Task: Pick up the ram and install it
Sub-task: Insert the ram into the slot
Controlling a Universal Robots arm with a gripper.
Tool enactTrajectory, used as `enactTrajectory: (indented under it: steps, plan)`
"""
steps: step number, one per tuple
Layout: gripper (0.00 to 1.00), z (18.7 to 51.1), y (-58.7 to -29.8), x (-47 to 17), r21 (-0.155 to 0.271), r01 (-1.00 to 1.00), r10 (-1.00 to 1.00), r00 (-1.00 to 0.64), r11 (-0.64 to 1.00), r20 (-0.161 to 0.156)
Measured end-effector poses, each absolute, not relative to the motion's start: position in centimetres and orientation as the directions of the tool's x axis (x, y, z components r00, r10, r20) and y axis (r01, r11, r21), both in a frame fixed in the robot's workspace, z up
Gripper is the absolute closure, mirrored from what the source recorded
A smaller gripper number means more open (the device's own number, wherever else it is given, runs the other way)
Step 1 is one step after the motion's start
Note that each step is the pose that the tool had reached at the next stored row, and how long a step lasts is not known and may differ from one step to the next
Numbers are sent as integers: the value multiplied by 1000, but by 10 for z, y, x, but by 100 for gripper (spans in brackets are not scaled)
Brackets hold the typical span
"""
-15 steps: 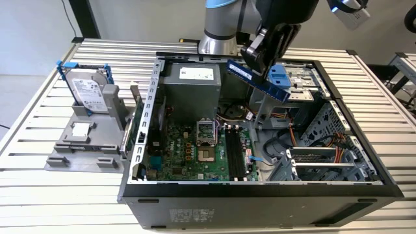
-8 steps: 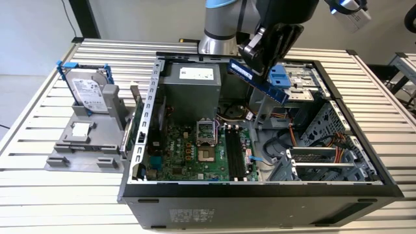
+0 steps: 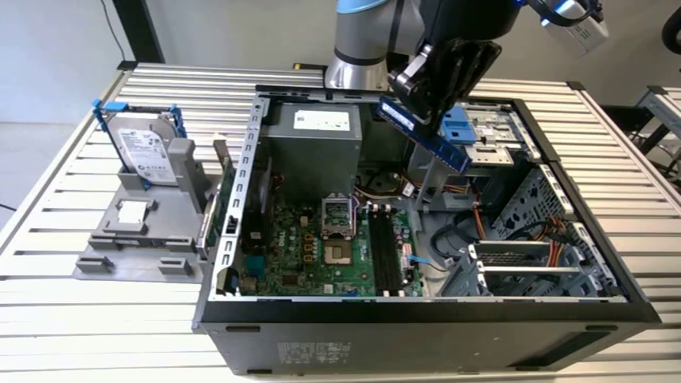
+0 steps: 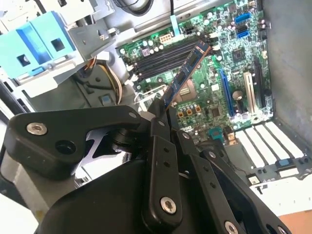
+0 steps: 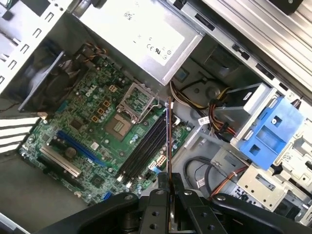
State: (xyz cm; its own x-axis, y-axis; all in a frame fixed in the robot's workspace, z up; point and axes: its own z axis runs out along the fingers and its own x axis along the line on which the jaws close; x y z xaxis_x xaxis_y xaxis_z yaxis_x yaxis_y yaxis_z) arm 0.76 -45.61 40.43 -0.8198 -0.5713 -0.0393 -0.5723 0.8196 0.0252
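Note:
My gripper hangs above the open computer case, shut on the middle of the ram, a thin blue-green stick that slants down toward the case's inside. In the second wrist view the ram juts from the black fingers over the motherboard. Seen edge-on in the first wrist view, the ram rises from the gripper and lies over the black memory slots. Those slots sit well below the stick, apart from it.
A silver hard drive in a blue frame stands on a grey holder at the exterior view's left. Inside the case are a grey power supply, a blue drive bracket, cables and a metal drive cage.

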Motion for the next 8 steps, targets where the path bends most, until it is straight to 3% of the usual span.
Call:
enactTrajectory:
  steps: [8]
  plan:
    - [100, 404, -457, 8, 25, -508, -506, -861, 861, -39]
